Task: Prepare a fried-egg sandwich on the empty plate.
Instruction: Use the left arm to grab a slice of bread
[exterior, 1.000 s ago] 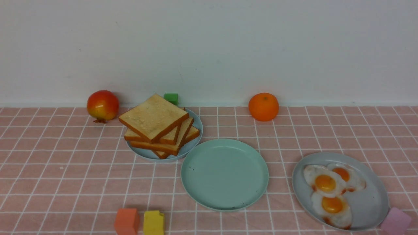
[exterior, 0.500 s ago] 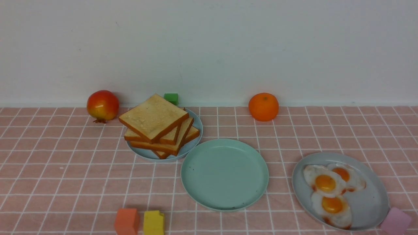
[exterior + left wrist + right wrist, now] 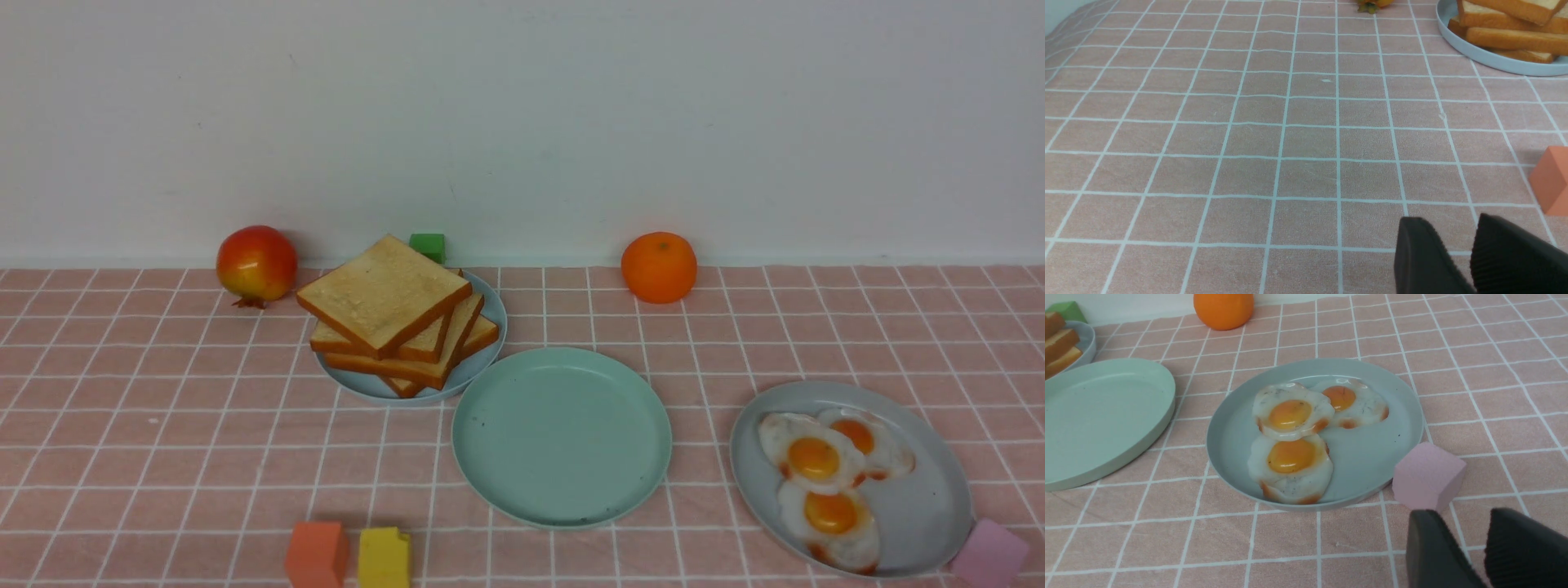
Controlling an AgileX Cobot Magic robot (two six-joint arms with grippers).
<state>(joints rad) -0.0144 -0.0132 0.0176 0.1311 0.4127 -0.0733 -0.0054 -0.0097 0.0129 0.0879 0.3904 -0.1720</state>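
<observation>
On the green plate (image 3: 490, 490), nothing yet (toast (image 3: 384, 298) and eggs (image 3: 816, 461) sit untouched), so every step is left, and left gripper (image 3: 1470, 237) and right gripper (image 3: 1482, 526) hang slightly parted, empty.

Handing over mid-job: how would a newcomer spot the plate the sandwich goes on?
Three plates sit on the pink checked tablecloth. The empty plate is the middle one, between the pale-blue plate of toast and the grey-blue plate of fried eggs. It alone is mint green and bare.
</observation>
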